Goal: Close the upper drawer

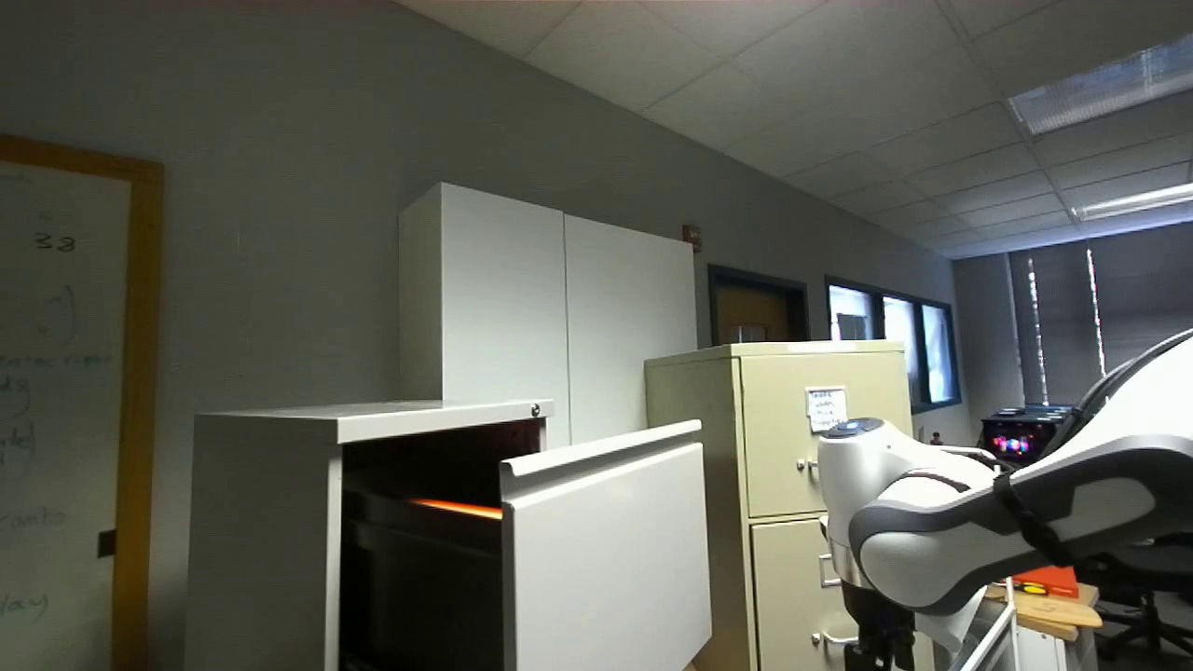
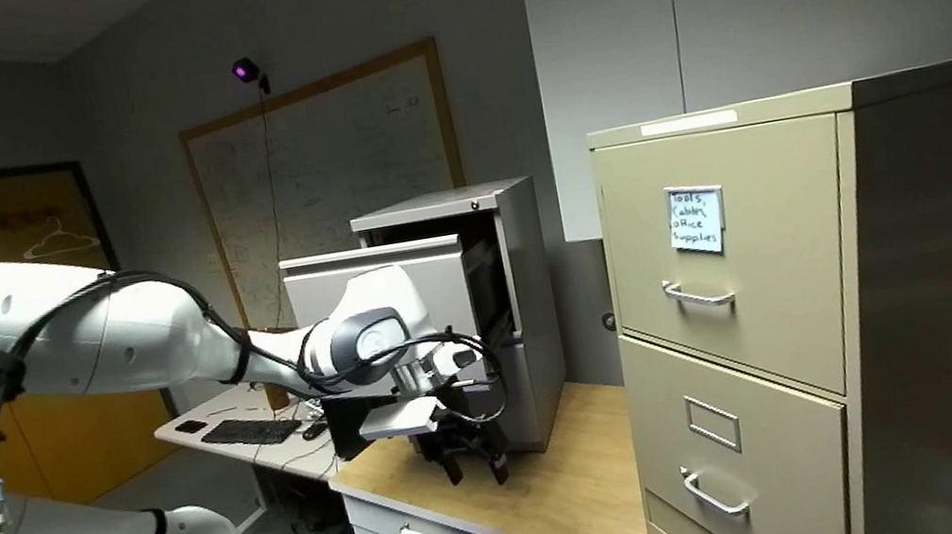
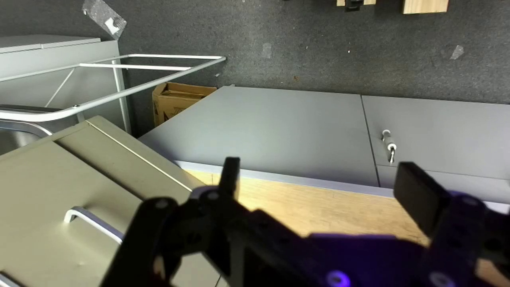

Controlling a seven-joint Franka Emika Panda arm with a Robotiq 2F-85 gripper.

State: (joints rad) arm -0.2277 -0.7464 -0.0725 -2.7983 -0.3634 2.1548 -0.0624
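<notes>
The upper drawer [image 1: 610, 550] of the small grey cabinet [image 1: 261, 531] is pulled well out, and its dark inside shows. Its plain front has a lip along the top. In an exterior view the drawer front [image 2: 313, 291] is partly hidden behind my arm. My gripper [image 2: 477, 475] points down over the wooden counter, on the front side of the drawer. In an exterior view the gripper [image 1: 879, 652] is cut by the bottom edge, with a gap between it and the drawer front. In the wrist view the gripper [image 3: 318, 175] is open, with nothing between the fingers. The drawer is not visible there.
A beige filing cabinet [image 2: 728, 227] with handles stands on the counter [image 2: 567, 482] beside the grey cabinet. White wall cabinets [image 1: 559, 308] hang behind. A desk with a keyboard [image 2: 252, 431] is at the far side. A white metal frame [image 3: 151, 83] shows in the wrist view.
</notes>
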